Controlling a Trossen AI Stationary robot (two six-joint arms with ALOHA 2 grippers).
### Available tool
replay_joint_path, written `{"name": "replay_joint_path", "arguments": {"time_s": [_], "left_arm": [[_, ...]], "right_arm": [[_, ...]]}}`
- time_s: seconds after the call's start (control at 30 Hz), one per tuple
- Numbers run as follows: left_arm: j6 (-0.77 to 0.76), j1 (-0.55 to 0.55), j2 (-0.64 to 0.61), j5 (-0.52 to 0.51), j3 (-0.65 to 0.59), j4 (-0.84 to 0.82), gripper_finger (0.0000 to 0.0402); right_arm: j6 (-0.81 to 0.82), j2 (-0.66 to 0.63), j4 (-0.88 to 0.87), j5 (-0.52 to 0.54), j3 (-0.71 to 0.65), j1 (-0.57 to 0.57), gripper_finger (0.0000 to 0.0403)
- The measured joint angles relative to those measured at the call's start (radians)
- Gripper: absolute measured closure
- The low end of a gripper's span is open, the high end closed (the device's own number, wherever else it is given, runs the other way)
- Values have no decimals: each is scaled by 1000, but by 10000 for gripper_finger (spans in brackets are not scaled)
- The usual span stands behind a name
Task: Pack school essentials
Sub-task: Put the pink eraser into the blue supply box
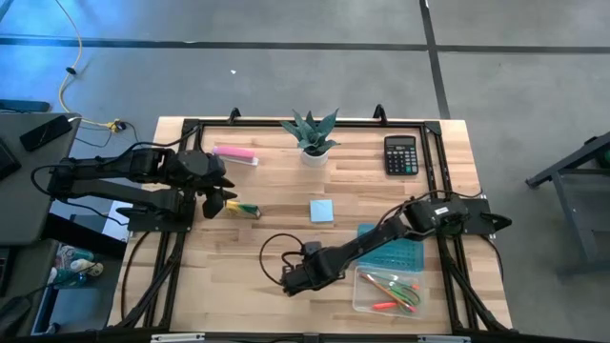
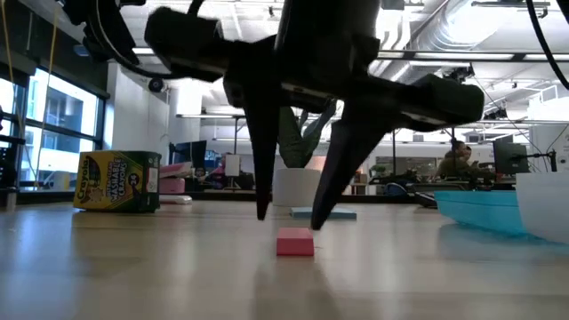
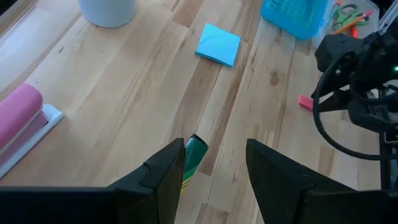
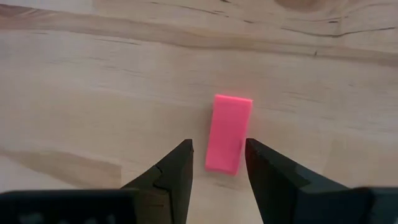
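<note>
A small pink-red eraser [image 4: 229, 132] lies flat on the wooden table near its front edge and also shows in the low view [image 2: 294, 242]. My right gripper [image 4: 217, 155] is open just above it, fingers pointing down, one on either side, not touching; it shows in the high view [image 1: 286, 283] too. My left gripper [image 3: 214, 165] is open over the table's left part. The end of a yellow-green crayon box [image 3: 193, 155] shows lying beside one of its fingers. A light blue notepad [image 1: 321, 211] lies mid-table. Scissors and orange-red pens lie in a clear box [image 1: 386, 291].
A teal basket [image 1: 391, 250] stands next to the clear box at the front right. A pink bar [image 1: 235, 152], a potted plant [image 1: 313, 133] and a black calculator [image 1: 401, 154] stand along the far side. A cable loop [image 1: 276, 250] hangs by my right arm.
</note>
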Motion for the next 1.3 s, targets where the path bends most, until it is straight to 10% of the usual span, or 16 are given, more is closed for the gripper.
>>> {"name": "replay_joint_path", "arguments": {"time_s": [0.83,1.3], "left_arm": [[64,0,0,-4,0,0,241],[71,0,0,-3,0,0,241]], "right_arm": [[24,36,-16,-24,4,0,268],[-78,35,-32,-34,8,0,379]]}}
